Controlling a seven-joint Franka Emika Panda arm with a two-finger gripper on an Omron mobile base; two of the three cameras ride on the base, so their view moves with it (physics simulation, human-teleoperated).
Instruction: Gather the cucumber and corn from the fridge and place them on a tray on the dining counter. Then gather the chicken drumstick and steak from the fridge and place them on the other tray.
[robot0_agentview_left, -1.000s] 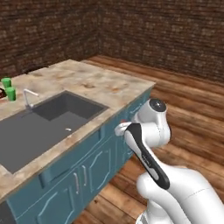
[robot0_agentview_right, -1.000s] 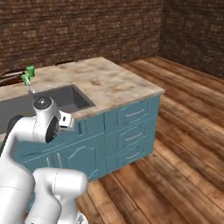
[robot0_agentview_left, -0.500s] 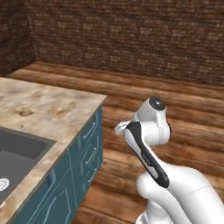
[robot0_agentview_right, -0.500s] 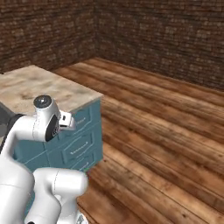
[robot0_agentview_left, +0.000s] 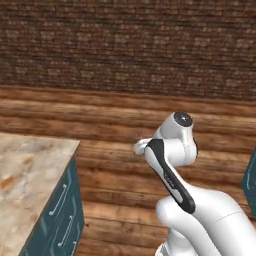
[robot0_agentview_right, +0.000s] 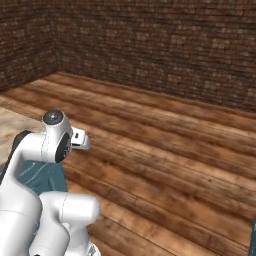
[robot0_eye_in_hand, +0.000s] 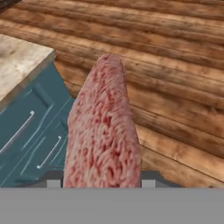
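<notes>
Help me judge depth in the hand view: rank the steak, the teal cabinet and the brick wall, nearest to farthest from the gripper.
1. Steak, held in the gripper, centre.
2. Teal cabinet, below, at left.
3. Brick wall, top left corner, beyond the floor.

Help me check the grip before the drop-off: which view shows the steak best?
The hand view: the steak rises from between the fingertips as a long pinkish-red slab over the wood floor, beside the teal cabinet. In the left and right base views the arm's own body hides it, so they tell nothing about it.
</notes>
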